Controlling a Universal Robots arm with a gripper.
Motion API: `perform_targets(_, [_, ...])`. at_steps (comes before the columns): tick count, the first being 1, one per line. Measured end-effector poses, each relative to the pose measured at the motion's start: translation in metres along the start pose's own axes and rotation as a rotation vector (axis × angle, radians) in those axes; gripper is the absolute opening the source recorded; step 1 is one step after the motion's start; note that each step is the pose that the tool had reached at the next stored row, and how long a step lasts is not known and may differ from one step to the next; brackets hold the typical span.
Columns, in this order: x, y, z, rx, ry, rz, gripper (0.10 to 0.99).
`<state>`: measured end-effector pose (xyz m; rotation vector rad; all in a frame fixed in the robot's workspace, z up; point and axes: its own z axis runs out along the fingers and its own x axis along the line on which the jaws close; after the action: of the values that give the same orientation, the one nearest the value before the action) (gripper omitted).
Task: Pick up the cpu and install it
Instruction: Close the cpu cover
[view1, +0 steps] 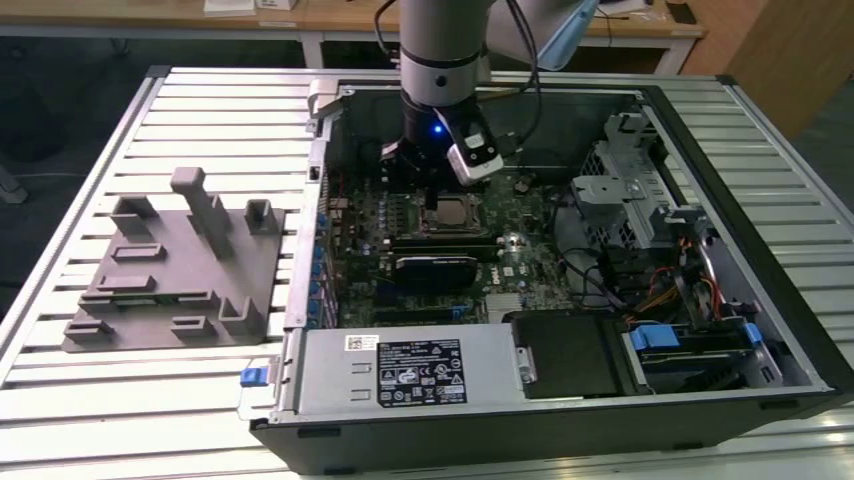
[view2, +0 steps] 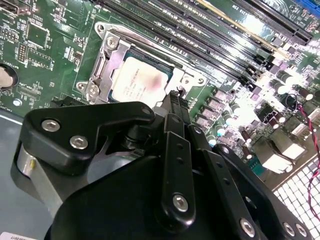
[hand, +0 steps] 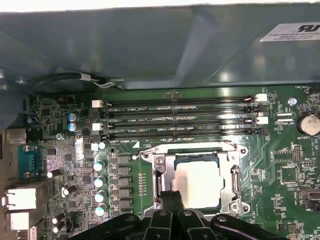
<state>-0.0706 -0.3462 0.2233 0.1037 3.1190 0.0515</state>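
The cpu (view1: 458, 210) lies flat in its socket on the green motherboard inside the open computer case. Its silvery top (view2: 137, 80) shows in both wrist views, ringed by the metal socket frame (hand: 160, 165). My gripper (hand: 172, 197) hangs just above the near edge of the cpu (hand: 200, 185). The black fingertips (view2: 174, 100) are pressed together with nothing between them. In the exterior view the gripper (view1: 427, 185) reaches down into the case, just behind the socket.
A grey plastic fixture (view1: 174, 260) with upright posts stands on the slatted table at the exterior view's left. Empty memory slots (hand: 180, 120) run beside the socket. The power supply (view1: 400, 370) and drive cage (view1: 627, 170) crowd the case's front and right.
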Motion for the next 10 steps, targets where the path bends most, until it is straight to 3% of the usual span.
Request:
perform_targets(4, [-0.0016, 0.0001, -0.0003, 0.0, 0.0003, 0.0, 0.106])
perform_targets(10, [-0.019, 0.0012, 0.0002, 0.0, 0.0002, 0.0, 0.106])
